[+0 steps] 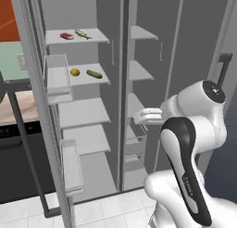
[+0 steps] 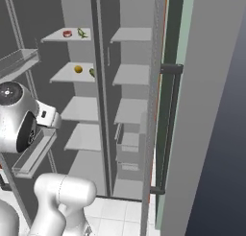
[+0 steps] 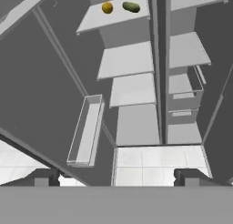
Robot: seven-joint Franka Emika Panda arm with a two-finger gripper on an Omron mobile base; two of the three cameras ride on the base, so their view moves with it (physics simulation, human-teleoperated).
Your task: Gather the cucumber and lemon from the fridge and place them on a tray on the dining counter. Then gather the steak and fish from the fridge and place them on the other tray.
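End effector point(image 3: 116, 176) nearest, jaws wide open, empty, aimed into open fridge point(image 1: 111, 18). Top shelf point(image 1: 99, 38): steak point(image 1: 66, 35) left, fish point(image 1: 83, 34) right. Second shelf point(image 1: 104, 79): lemon point(image 1: 75, 72) left, cucumber point(image 1: 94, 74) right, near each other, apart. Lower shelves bare. Door bin point(image 3: 86, 132) left of shelves.
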